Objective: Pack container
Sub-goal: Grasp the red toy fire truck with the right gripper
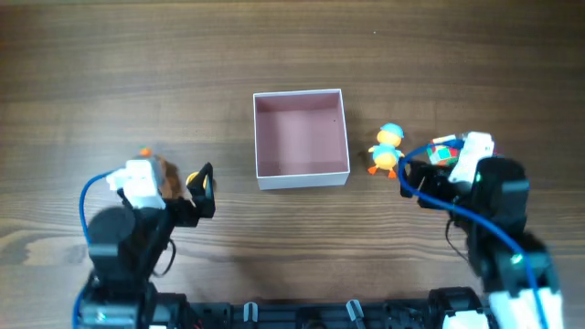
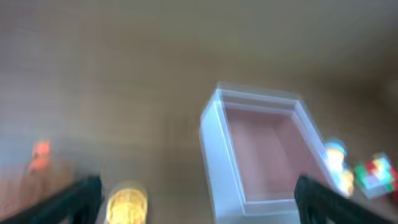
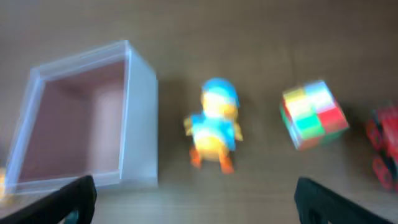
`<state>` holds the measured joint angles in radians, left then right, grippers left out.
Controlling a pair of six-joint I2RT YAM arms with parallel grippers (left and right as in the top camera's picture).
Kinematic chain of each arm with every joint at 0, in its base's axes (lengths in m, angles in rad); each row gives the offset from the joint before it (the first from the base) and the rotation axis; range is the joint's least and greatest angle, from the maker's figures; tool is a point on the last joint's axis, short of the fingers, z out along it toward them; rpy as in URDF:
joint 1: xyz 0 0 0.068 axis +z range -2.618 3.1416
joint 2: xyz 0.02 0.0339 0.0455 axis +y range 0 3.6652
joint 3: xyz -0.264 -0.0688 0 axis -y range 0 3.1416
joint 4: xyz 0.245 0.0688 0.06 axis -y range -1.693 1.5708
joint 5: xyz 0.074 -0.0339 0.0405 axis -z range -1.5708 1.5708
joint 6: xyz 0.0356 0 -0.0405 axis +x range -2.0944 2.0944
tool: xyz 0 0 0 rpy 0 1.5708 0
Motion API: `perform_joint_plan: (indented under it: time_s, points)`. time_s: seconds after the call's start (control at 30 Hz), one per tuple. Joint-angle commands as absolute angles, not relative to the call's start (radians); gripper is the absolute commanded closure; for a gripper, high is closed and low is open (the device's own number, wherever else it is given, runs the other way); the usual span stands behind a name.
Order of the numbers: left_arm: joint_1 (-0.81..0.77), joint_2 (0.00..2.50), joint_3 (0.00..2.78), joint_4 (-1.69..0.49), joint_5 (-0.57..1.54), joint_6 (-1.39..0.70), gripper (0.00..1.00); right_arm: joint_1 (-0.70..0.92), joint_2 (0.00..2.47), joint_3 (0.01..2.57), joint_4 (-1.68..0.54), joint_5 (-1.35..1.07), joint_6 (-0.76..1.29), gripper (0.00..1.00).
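- Left gripper [image 2: 198,190]: its two dark fingers [image 2: 74,200] stand far apart at the lower corners of the left wrist view and clasp nothing.
- One small round yellow object [image 2: 126,203] lies on the table between those fingers, close beside the finger on the picture's left. Blur hides whether they touch.
- One small orange object [image 2: 40,152] lies farther out, outside that same finger. It is too blurred to name.
- Right gripper [image 3: 194,185]: its two fingers [image 3: 339,202] are also spread wide, with nothing between them but bare wood.
- One toy duck [image 3: 214,130], with a yellow body, blue cap and orange feet, lies just ahead of the right gripper's gap.
- One colour cube [image 3: 313,115], with tiles of red, green, yellow and white, sits beside the duck, on the side away from the box and apart from it.
- One red object [image 3: 385,152] is cut off by the right edge of the right wrist view, beyond the cube.
- One container [image 1: 302,175], a square white-walled box with a dusty-pink floor, sits mid-table between the two arms. It is upright with its open top up, nothing shows inside it, and the duck stands near its right wall.
- One wooden table [image 1: 110,73] carries it all.
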<state>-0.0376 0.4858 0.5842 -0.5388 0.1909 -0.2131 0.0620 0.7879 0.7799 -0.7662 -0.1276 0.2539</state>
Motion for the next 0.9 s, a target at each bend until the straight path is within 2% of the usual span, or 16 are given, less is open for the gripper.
perform_joint_plan:
  time_s: [0.0,0.07,0.13,0.2,0.27,0.4,0.5,0.57,0.73,0.87]
  points:
    - [-0.041,0.731,0.864,-0.748,0.186,-0.217,0.0,0.058,0.953,1.056,-0.991,-0.133,0.157,0.0]
    - [-0.041,0.839,0.986,-0.878,0.186,-0.217,0.0,0.055,1.047,1.207,-1.169,-0.152,0.163,0.0]
    - [-0.041,0.896,1.023,-0.939,0.186,-0.218,0.0,0.055,1.093,1.293,-1.254,-0.129,0.137,0.0]
    - [-0.041,0.926,1.023,-0.965,0.186,-0.218,0.0,0.05,1.107,1.32,-1.27,-0.041,0.211,0.0]
    - [-0.041,0.945,1.023,-0.995,0.186,-0.218,0.0,0.0,1.112,1.32,-1.268,0.056,0.275,0.0]
    - [-0.041,0.945,1.023,-0.997,0.186,-0.218,0.0,-0.218,1.195,1.32,-1.279,-0.049,0.093,0.0]
    - [-0.041,0.945,1.023,-0.995,0.186,-0.218,0.0,-0.385,1.347,1.32,-1.25,-0.057,0.066,0.0]
    - [-0.041,0.945,1.023,-0.996,0.186,-0.218,0.0,-0.441,1.456,1.32,-1.2,-0.051,0.05,0.0]
    - [-0.041,0.945,1.023,-0.991,0.186,-0.218,0.0,-0.452,1.631,1.317,-1.12,0.072,0.056,0.0]
    - [-0.041,0.945,1.023,-0.974,0.186,-0.218,0.0,-0.453,1.664,1.23,-0.972,0.072,0.026,0.0]
